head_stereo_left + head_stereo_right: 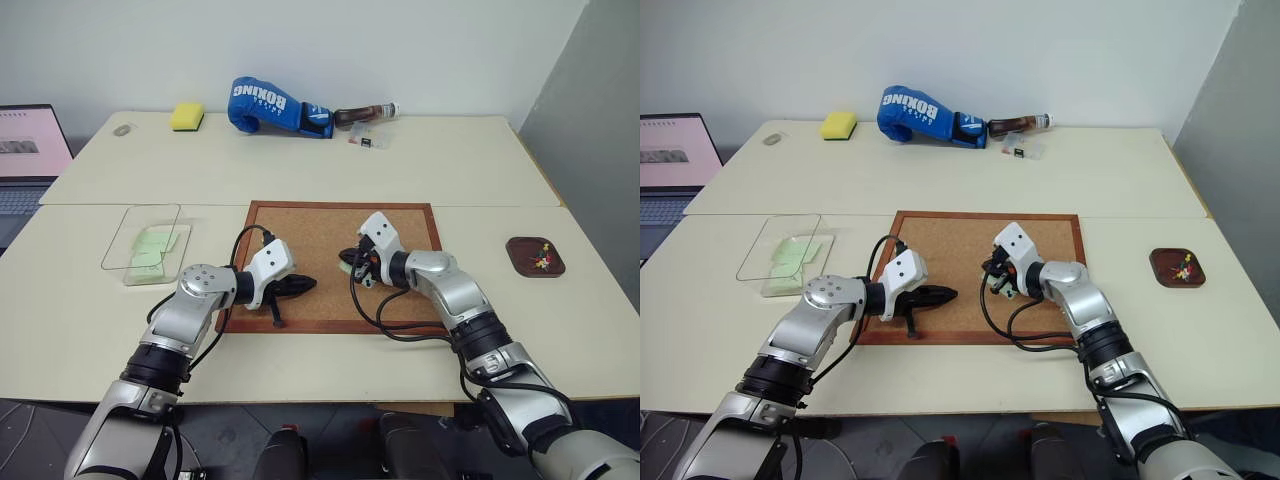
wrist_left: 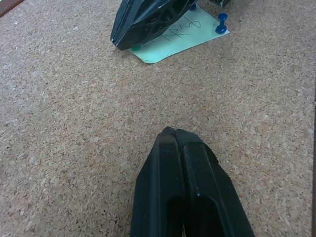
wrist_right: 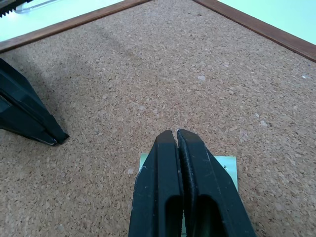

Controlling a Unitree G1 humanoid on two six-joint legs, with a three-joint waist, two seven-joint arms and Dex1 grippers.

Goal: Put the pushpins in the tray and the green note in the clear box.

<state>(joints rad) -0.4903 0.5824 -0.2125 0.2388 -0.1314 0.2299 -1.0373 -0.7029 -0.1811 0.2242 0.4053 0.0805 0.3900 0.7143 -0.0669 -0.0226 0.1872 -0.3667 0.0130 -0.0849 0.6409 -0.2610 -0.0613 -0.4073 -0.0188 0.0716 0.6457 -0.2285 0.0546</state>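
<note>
The green note [image 2: 177, 39], a pale slip with handwriting, lies on the corkboard [image 1: 330, 225]. A blue-headed pushpin [image 2: 221, 23] stands in one corner of it. A second blue head [image 2: 192, 7] peeks out beside my right gripper [image 2: 118, 42]. That gripper is shut, its tips down on the note's near corner; I cannot make out anything pinched between them. My left gripper [image 1: 308, 284] is shut and empty, hovering over bare cork a short way left of the note. The tray [image 1: 520, 262], at the right, holds red and yellow pins. The clear box [image 1: 125, 250], at the left, holds green slips.
A blue boxing glove [image 1: 270, 105], a yellow sponge [image 1: 186, 116], a dark bottle [image 1: 365, 113] and small clutter [image 1: 366, 140] lie along the far side of the table. A laptop [image 1: 30, 150] stands at the far left. Cables hang from both wrists over the corkboard's front frame.
</note>
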